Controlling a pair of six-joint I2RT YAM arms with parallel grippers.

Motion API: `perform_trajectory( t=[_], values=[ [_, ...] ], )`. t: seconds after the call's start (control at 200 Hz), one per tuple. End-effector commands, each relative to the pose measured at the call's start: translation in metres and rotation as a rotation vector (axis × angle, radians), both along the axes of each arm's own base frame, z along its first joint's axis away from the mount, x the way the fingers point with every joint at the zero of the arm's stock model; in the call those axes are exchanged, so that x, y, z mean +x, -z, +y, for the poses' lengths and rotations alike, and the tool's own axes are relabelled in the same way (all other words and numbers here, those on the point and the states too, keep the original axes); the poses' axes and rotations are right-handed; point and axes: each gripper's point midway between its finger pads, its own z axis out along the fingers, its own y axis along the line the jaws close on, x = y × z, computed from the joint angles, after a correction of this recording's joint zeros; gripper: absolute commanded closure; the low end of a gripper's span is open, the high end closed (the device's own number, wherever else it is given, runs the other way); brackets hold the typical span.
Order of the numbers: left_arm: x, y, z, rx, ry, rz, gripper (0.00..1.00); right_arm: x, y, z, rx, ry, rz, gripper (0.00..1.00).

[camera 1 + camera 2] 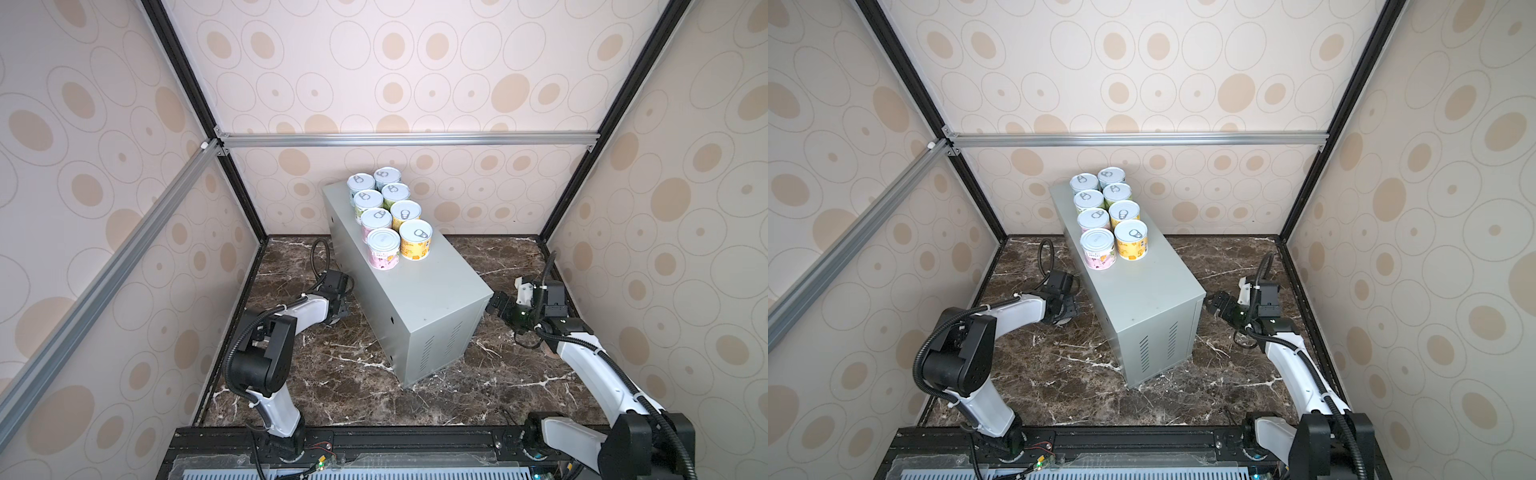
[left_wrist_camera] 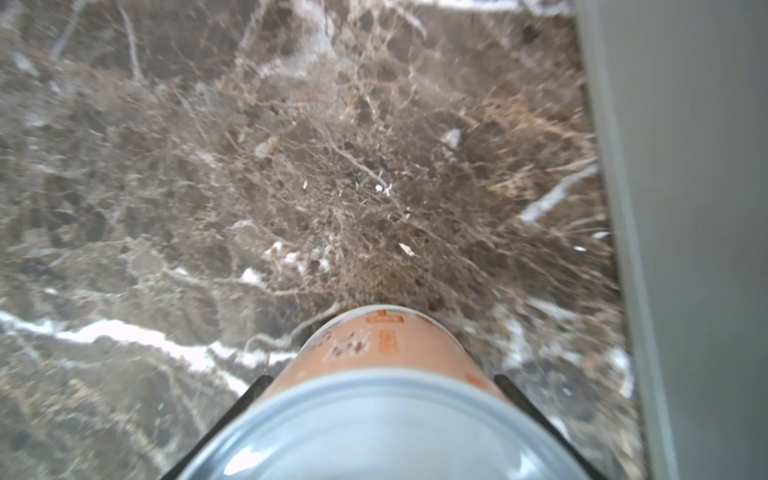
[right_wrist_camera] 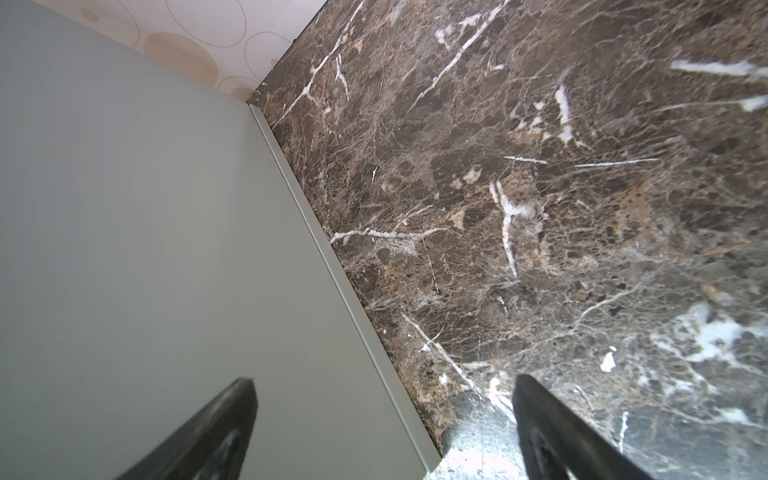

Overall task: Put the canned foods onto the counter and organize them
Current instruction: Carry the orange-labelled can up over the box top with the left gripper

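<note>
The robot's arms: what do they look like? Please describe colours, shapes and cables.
Both the left arm and right arm have smooth white link shells and bulky black joint housings. A black corrugated cable runs along each, fastened by white ties. The right tool has flat black tapering fingers.

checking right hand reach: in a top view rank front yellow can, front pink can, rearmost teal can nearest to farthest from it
From the right hand:
1. front yellow can, right row
2. front pink can, left row, beside it
3. rearmost teal can, far end
</note>
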Motion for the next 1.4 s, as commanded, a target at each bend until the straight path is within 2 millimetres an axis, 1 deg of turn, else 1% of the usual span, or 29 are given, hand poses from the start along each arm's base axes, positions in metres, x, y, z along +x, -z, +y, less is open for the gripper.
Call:
perform_trajectory(
  t=[0.0, 0.26, 0.35, 0.435, 0.54, 0.71, 0.85, 0.945, 1.025, 1.16, 1.395],
  values=[
    [0.004, -0.034, -0.005, -0.014, 0.028, -0.074, 0.34, -0.005, -0.006, -0.001, -0.008, -0.005, -0.011, 0.02],
    [-0.011, -0.091, -0.010, -0.054, 0.105, -0.162, 0.34, -0.015, -0.011, -0.004, -0.039, -0.011, -0.008, 0.02],
    [-0.018, -0.111, -0.009, -0.055, 0.127, -0.191, 0.34, -0.019, -0.011, -0.005, -0.052, -0.009, -0.006, 0.02],
    [-0.026, -0.131, -0.010, -0.061, 0.152, -0.222, 0.34, -0.024, -0.014, -0.005, -0.057, -0.016, -0.007, 0.01],
    [-0.037, -0.151, -0.010, -0.069, 0.185, -0.253, 0.34, -0.029, -0.017, -0.006, -0.069, -0.023, -0.012, 0.02],
    [-0.056, -0.173, -0.012, -0.074, 0.244, -0.270, 0.34, -0.037, -0.023, -0.007, -0.085, -0.032, -0.011, 0.02],
    [-0.071, -0.191, -0.016, -0.067, 0.304, -0.272, 0.34, -0.042, -0.024, -0.007, -0.085, -0.026, -0.008, 0.02],
    [-0.081, -0.210, -0.020, -0.062, 0.340, -0.308, 0.35, -0.045, -0.025, -0.007, -0.086, -0.025, -0.007, 0.02],
    [-0.091, -0.223, -0.029, -0.071, 0.387, -0.337, 0.35, -0.048, -0.027, -0.007, -0.091, -0.022, -0.011, 0.01],
    [-0.106, -0.237, -0.044, -0.070, 0.449, -0.346, 0.35, -0.050, -0.031, -0.007, -0.098, -0.026, -0.019, 0.00],
    [-0.129, -0.268, -0.059, -0.066, 0.510, -0.383, 0.38, -0.051, -0.030, -0.007, -0.107, -0.032, -0.007, 0.00]
  ],
)
